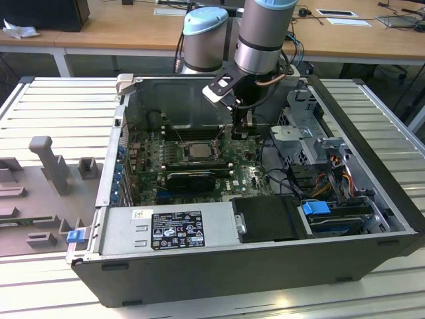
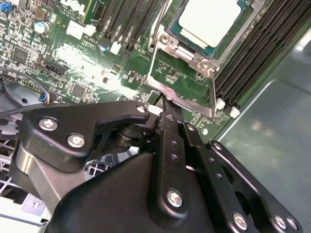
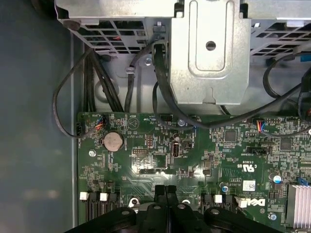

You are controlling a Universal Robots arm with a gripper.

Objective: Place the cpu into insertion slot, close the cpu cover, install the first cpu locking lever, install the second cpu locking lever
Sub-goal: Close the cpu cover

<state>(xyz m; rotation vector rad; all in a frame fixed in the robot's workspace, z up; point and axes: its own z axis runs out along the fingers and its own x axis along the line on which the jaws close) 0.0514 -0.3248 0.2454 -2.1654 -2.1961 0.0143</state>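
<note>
Black claw [image 1: 239, 130], shut and empty, at the pale silver square cpu's [image 1: 198, 149] 2 o'clock, bears on the thin silvery lever [image 2: 194, 106], seemingly to lock it

Arm [image 1: 262, 40] reaching down from above, gripper [image 1: 240, 131] pointing downward, fingers [image 3: 160, 194] pressed together

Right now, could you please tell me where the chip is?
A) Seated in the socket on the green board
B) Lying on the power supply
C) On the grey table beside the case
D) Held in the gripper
A: in the second wrist view the chip lies flat on the green board, ringed by the metal frame.
</note>
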